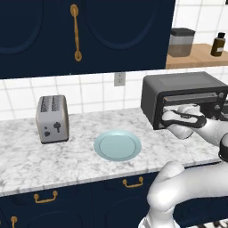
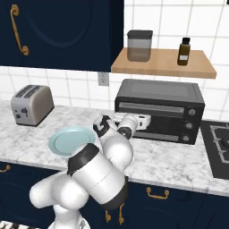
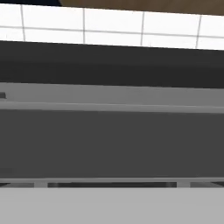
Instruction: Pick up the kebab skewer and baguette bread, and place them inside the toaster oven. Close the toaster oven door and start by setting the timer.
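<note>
Toaster oven (image 2: 159, 109) at back of marble worktop (image 2: 179, 159), pincer (image 1: 209, 111) at its front.
Oven black, against tiled wall, knobs on its right side; toaster oven door (image 2: 152, 118) faces out, whether fully closed unclear. Pincer up against door, fingers hidden; jaws spread wide, nothing visibly held. Light blue plate (image 1: 117, 145) bare near worktop front edge; silver toaster (image 1: 52, 118) toward left end. Skewer and bread not located.

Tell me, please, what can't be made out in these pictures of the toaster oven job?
- Skewer and bread: whether they lie inside the toaster oven can't be told; its dark door and the arm hide the inside.
- Hand: fingertips hidden against the oven front, left base view.
- Knobs: settings too small, right base view.
- Stove: cut off by the right edge.
</note>
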